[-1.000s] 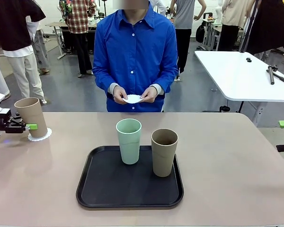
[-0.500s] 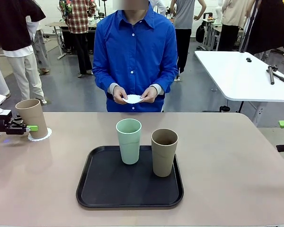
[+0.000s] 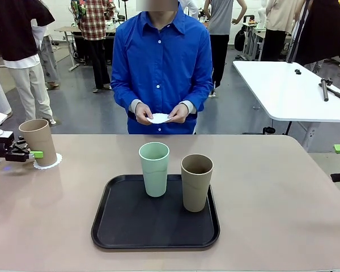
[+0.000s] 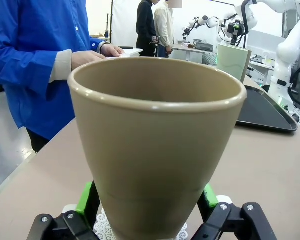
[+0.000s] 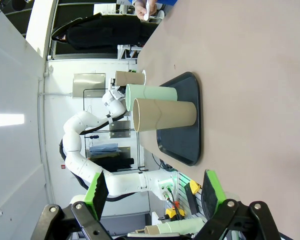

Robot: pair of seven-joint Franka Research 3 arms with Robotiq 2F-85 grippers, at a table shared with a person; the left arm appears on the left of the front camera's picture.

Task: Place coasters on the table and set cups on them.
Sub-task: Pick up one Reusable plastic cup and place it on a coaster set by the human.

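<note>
Left claw [image 4: 146, 199] stands around the foot of the tan cup [image 3: 38, 140], which sits upright on its coaster [image 3: 51, 164] near the left edge of the table [image 3: 272, 198]. Whether the pads press it or stand free, I cannot tell. Right claw [image 5: 155, 192] is spread wide and empty. I judge the first placing is almost finished. The person holds another coaster [image 3: 158, 118]. Once it lies down, I should fetch the mint cup [image 3: 154, 168] from the tray [image 3: 119, 226].
</note>
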